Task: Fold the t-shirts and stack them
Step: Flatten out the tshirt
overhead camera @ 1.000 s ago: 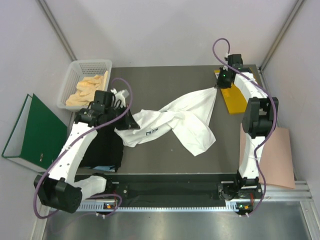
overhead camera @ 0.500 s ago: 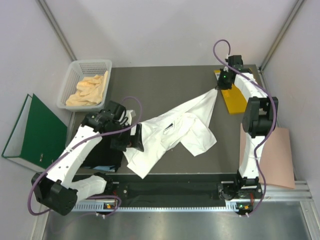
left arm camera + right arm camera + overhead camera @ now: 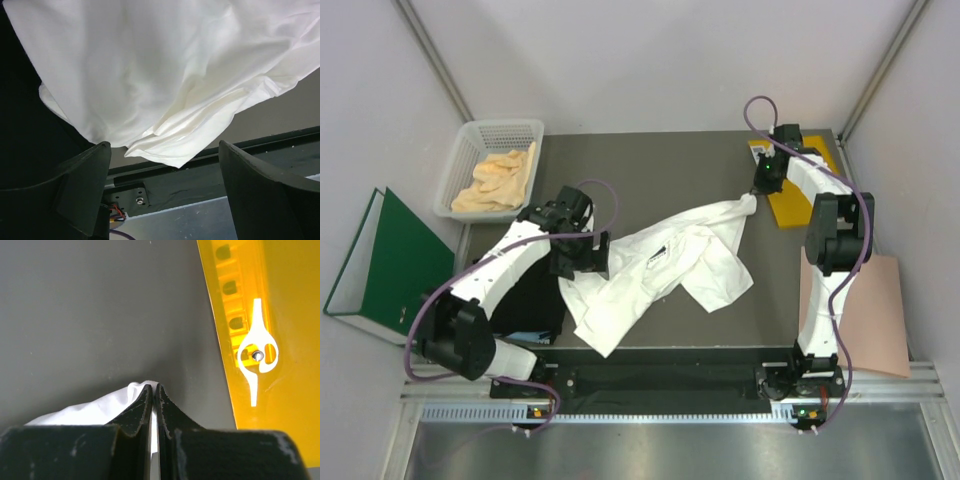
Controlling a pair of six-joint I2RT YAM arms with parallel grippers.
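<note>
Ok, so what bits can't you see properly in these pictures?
Top view: black t-shirt, mostly under the left arm.
Top view: print on the white t-shirt, too small to read.
Right wrist view: white t-shirt in the right pincer, mostly behind its fingers.
Left wrist view: white t-shirt runs off the top edge.

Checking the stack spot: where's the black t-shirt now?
Top view: the black t-shirt lies at the near-left corner of the table, partly under the left arm, the white t-shirt just to its right.
</note>
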